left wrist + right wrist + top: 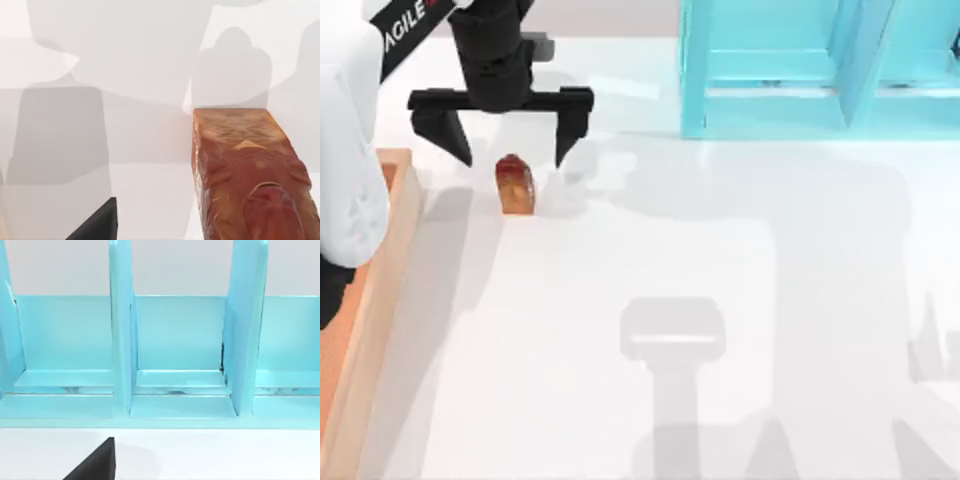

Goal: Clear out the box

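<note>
Left gripper (513, 152) hangs with its two black fingers spread wide apart, gripping nothing. To its left, at the table's left edge, lies the box (398, 215), its pale rim and orange-brown floor partly hidden under the white arm. Just below the fingertips, between them, a reddish-brown block-shaped object (516, 185) rests on the white table (720, 260), outside the box and just beside its rim. To the gripper's right, well apart, stands a turquoise shelf frame (820, 70).
</note>
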### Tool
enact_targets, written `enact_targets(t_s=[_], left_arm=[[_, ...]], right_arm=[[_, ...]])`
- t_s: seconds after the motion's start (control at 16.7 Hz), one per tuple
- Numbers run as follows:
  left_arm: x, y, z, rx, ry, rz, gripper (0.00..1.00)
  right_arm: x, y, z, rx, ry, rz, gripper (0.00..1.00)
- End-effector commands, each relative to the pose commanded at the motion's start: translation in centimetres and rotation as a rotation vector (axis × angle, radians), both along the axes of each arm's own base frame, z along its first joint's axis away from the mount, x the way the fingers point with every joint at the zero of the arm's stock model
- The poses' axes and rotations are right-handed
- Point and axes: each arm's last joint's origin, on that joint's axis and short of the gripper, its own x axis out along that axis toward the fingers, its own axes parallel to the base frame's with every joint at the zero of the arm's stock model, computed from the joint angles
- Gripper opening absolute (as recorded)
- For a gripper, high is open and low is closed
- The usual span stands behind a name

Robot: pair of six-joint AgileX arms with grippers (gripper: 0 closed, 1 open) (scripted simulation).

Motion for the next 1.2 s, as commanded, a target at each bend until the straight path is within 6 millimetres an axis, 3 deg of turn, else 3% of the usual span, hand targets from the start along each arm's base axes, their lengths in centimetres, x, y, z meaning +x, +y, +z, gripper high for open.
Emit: enact_targets(t_s=[0.24, 0.66, 0.78, 0.96, 1.2], left_arm=[[-0.3, 0.1, 2.9, -0.001, -0.002, 0.0, 1.0], [-0.4, 0.7, 3.8, -0.006, -0.016, 0.0, 1.0], [-0.5, 2.6, 4.9, -0.012, -0.038, -0.001, 1.0], [-1.4, 7.3, 6.9, -0.009, -0.063, 0.001, 1.0], [-4.7, 14.6, 8.2, 0.007, -0.046, 0.011, 1.0]], right_arm=[[0.0, 0.0, 0.0, 0.0, 0.0, 0.0, 1.0], [0.0, 0.0, 0.0, 0.0, 0.0, 0.0, 1.0], [0.0, 0.0, 0.0, 0.0, 0.0, 0.0, 1.0], [0.0, 0.0, 0.0, 0.0, 0.0, 0.0, 1.0], [0.0, 0.0, 0.0, 0.0, 0.0, 0.0, 1.0]])
